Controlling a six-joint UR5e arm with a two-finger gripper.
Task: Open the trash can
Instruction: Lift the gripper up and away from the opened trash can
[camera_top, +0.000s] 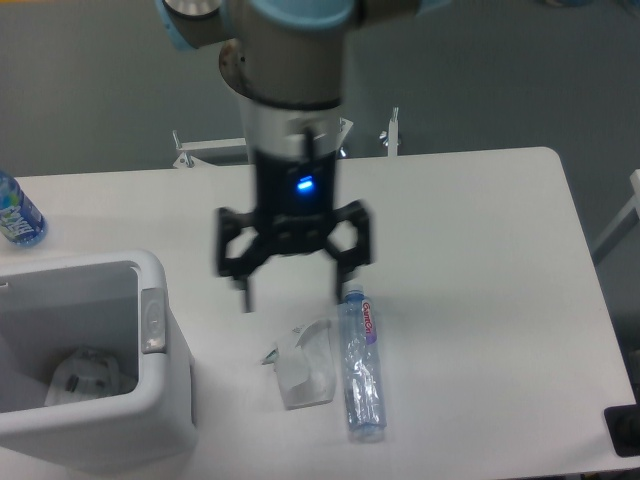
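Observation:
The white trash can (170, 400) stands at the front left of the table with its top open; I see into it, where crumpled white rubbish (85, 375) lies on the bottom. The lid itself is out of view. A small grey latch button (152, 320) shows on the can's right rim. My gripper (293, 290) hangs open above the table, to the right of the can and clear of it, its two black fingers spread wide with nothing between them. The arm is slightly blurred by motion.
A clear plastic bottle (362, 365) lies on the table just right of a crumpled clear wrapper (303, 362), both below the gripper. A blue-labelled bottle (15, 215) stands at the far left edge. The table's right edge curves away at the far right.

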